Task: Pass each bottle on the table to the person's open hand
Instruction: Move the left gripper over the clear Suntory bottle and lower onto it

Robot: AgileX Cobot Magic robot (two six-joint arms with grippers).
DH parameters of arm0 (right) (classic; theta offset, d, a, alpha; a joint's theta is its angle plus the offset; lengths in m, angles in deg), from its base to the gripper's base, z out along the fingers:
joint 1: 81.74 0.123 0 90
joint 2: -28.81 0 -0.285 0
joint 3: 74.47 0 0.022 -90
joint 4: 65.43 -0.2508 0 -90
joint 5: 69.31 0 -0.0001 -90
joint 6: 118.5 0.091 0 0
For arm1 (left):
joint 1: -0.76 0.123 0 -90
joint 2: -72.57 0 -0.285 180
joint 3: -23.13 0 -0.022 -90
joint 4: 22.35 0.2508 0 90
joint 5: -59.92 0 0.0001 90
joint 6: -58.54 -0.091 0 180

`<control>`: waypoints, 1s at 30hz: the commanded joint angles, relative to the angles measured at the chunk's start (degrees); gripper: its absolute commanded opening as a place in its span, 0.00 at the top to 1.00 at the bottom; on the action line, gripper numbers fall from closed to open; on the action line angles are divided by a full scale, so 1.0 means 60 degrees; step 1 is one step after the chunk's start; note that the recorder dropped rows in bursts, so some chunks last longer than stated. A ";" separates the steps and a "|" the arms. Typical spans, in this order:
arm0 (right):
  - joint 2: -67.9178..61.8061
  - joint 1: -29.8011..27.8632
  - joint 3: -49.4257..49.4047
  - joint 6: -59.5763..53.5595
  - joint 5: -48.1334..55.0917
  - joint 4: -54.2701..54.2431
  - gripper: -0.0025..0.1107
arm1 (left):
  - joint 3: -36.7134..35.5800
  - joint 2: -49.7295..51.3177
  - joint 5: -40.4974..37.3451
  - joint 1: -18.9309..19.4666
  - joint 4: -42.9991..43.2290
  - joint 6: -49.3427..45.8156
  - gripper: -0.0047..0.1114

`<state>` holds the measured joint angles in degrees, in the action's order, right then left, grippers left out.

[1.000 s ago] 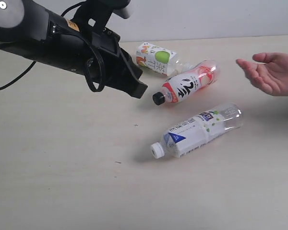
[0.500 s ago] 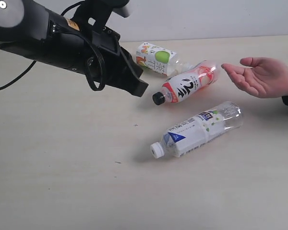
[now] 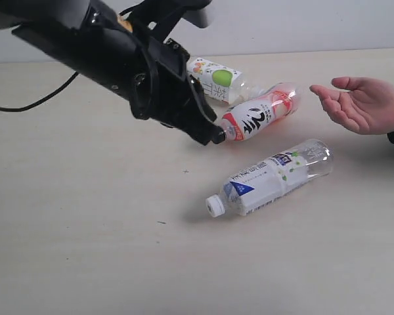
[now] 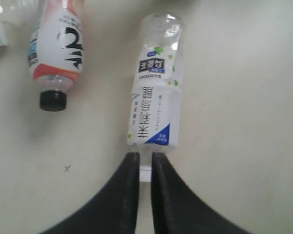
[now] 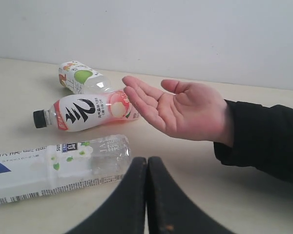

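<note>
**Left tool above three lying bottles, palm waiting at 3 o'clock**

Exterior view, clock directions taken from the middle of the tabletop [image 3: 85,236].

- Three bottles lay on their sides and none was lifted.
- The apple-label bottle [image 3: 213,80] lay at about 12 o'clock, near the far edge.
- The red-and-white bottle [image 3: 257,115] lay just beside it, at about 1 o'clock. Its black cap [image 3: 217,136] pointed toward 8 o'clock and its base toward 2 o'clock. Whether these two bottles touched could not be told.
- The blue-and-white bottle [image 3: 272,176] lay apart from both, at about 4 o'clock. Its white cap [image 3: 215,205] pointed toward 8 o'clock.
- The person's hand [image 3: 362,103] came in from 3 o'clock, palm up and fingers spread. It was near the base of the red-and-white bottle and held nothing.
- The left tool [image 3: 209,133] reached in from 10 o'clock on its black arm. Its tip overlapped the black cap in this view.

Left wrist view: the two fingers stood a narrow slit apart and pinched nothing. The black cap lay clear of them, off to one side. The white cap showed through the slit, with the blue-and-white bottle running straight on beyond the fingertips.

Right wrist view: the right tool [image 5: 147,162] had its fingers pressed together with nothing between them. It pointed toward the open palm and the dark sleeve [image 5: 268,139]. It did not show in the exterior view.
</note>
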<state>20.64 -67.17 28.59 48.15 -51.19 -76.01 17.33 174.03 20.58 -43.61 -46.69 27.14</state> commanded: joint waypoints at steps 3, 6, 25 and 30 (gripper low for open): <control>0.0065 0.0009 -0.0047 -0.0002 -0.0084 -0.0003 0.98 | 0.2036 0.1120 -0.2183 -0.0495 0.2222 0.2127 0.86; 0.0065 0.0009 -0.0047 -0.0002 -0.0084 -0.0003 0.98 | 0.2992 0.1926 -0.3293 -0.0777 0.3675 0.3304 0.86; 0.0065 0.0009 -0.0047 -0.0002 -0.0084 -0.0003 0.98 | 0.4542 0.3507 -0.3731 -0.1285 0.4126 0.3630 0.76; 0.0065 0.0009 -0.0047 -0.0002 -0.0084 -0.0003 0.98 | 0.4542 0.3507 -0.3266 -0.1285 0.3879 0.3548 0.19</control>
<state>20.64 -67.17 28.59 48.15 -51.19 -76.01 43.96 195.28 -0.22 -51.20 -22.35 48.46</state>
